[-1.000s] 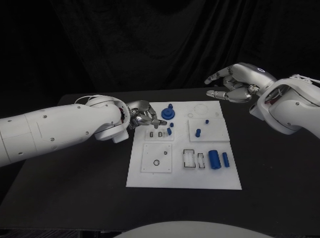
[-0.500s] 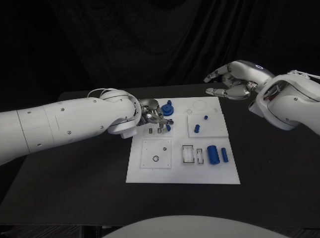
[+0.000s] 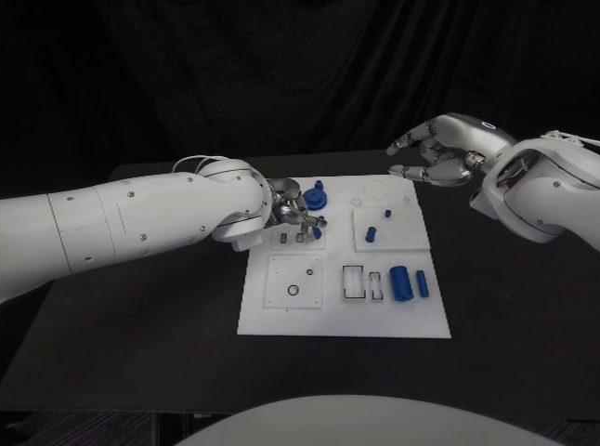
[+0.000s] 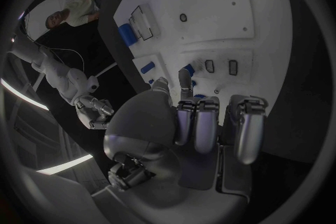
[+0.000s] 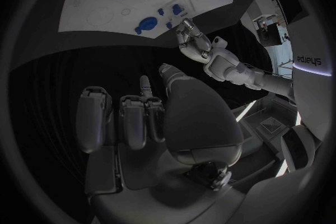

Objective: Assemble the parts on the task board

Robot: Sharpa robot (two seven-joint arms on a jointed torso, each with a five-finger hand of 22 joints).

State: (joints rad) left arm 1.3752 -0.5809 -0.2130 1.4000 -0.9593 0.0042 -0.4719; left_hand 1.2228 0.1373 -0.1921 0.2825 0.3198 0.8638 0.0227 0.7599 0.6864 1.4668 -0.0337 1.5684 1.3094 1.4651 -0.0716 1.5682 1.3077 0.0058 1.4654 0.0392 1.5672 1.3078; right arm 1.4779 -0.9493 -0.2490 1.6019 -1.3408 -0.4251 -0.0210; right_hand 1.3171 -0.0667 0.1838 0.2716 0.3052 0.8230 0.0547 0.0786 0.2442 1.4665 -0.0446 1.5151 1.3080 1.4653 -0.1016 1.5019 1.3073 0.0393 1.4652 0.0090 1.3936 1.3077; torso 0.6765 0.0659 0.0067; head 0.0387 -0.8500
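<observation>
The white task board [image 3: 290, 321] lies mid-table. A blue gear-like part [image 3: 315, 197] stands at its far left corner, with a small blue peg [image 3: 317, 233] just nearer. My left hand [image 3: 294, 215] hovers over that corner, its fingertips [image 4: 183, 74] reaching down beside the two small slots [image 4: 219, 66]; thumb and finger stand apart with nothing between them. Another blue part [image 3: 371, 233] stands mid-board, and two blue cylinders [image 3: 399, 282] lie toward the right edge. My right hand [image 3: 441, 153] hangs above the table past the board's far right corner, fingers bent and apart, holding nothing.
Black table [image 3: 139, 353] surrounds the board on every side. Two white inserts [image 3: 364, 283] lie in the frames left of the cylinders. A small ring [image 3: 293, 290] marks the near-left plate. My bulky left forearm [image 3: 126, 223] covers the table left of the board.
My left hand has moved in from the board's left edge over its far left corner, close to the gear part and peg. The right hand has barely shifted.
</observation>
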